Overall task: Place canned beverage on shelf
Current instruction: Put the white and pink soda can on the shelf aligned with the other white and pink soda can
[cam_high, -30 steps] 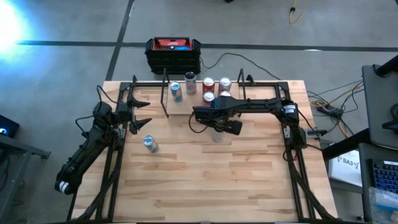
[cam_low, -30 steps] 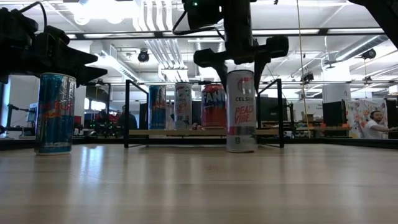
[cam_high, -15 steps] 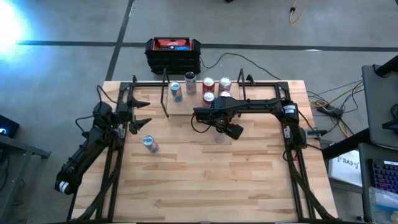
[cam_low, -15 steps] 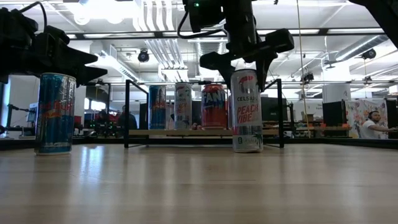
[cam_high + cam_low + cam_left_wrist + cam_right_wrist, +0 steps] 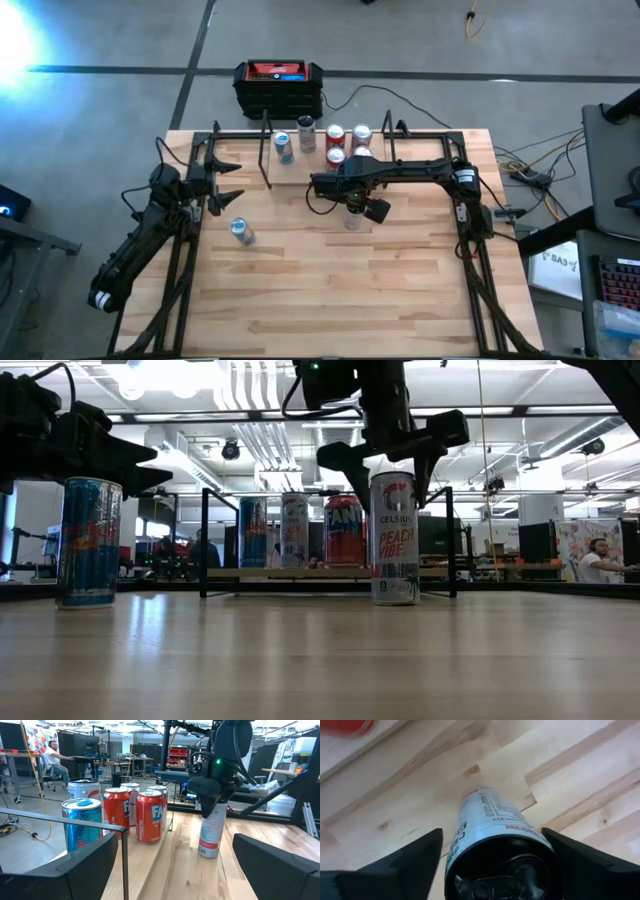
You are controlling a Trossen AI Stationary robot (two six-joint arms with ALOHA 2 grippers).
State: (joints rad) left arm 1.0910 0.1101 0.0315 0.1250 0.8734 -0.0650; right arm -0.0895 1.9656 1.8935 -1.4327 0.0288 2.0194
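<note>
Near the middle of the table (image 5: 330,290) stands a white can (image 5: 394,538), upright on the wood, just in front of the shelf (image 5: 325,573). Right gripper (image 5: 392,458) sits over its top, fingers spread at each side; whether they touch it is hard to tell. Six cans (image 5: 150,816) stand on the shelf. Left gripper (image 5: 229,182) waits wide open by a blue can (image 5: 240,232). Behind is a big room with desks, and a person (image 5: 602,562) sits there.

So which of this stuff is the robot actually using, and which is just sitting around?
Part of the job:
- Celsius can, under the right gripper
- shelf with cans already on it
- blue can waiting on the table

Just lying about:
- black-and-red box
- cables beside the table
</note>
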